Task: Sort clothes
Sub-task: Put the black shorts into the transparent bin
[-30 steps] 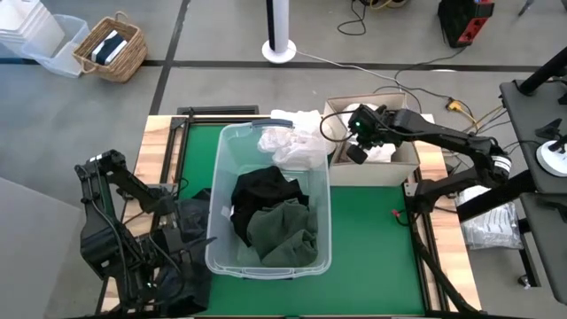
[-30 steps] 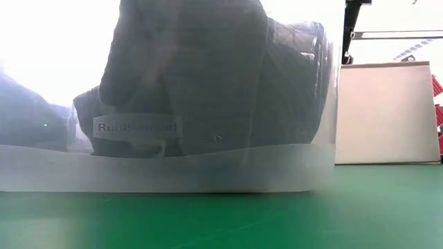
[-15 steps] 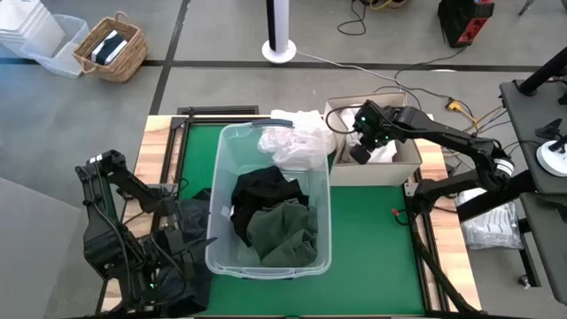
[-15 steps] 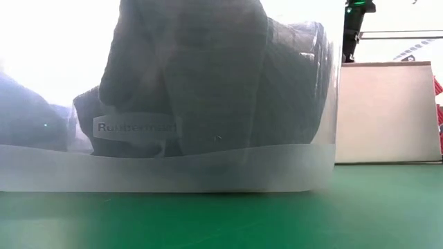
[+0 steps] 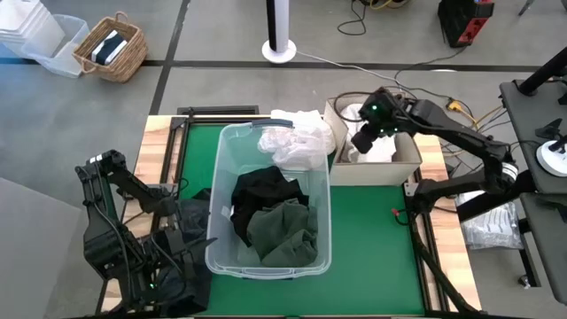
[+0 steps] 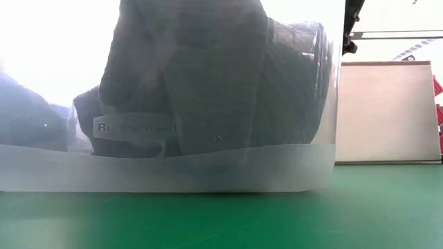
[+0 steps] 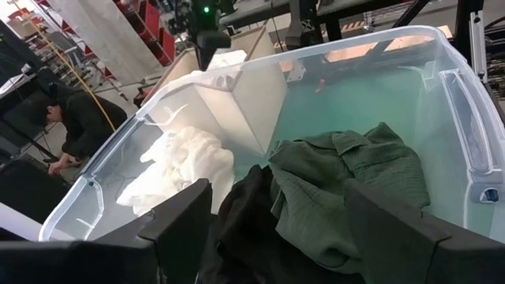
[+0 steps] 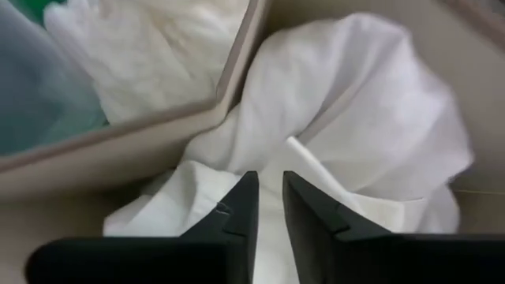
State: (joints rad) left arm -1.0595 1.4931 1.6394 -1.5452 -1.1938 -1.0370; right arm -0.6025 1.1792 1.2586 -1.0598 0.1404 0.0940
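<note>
A clear plastic tub (image 5: 220,257) stands mid-table. It holds a black garment (image 5: 261,190) and a dark green one (image 5: 283,232); a white one (image 5: 297,151) lies outside, behind its far end. More white cloth (image 5: 383,152) lies in the beige cardboard box (image 5: 376,170) to the tub's right. My right gripper (image 5: 365,137) hovers over that box with its fingers (image 8: 247,207) slightly open and opening, above the white cloth (image 8: 371,110). My left gripper (image 7: 276,193) waits open at the tub's near left, facing the green garment (image 7: 347,181) and the white one (image 7: 185,162).
A heap of dark cloth (image 5: 193,217) lies on the table left of the tub. In the low view the tub (image 6: 166,166) fills most of the picture, with the box (image 6: 387,114) beside it. A person (image 7: 79,126) crouches in the room beyond. Green mat lies bare near the box.
My right gripper has risen a little over the box, turning a little as it went. The clothes and my left arm have stayed where they were.
</note>
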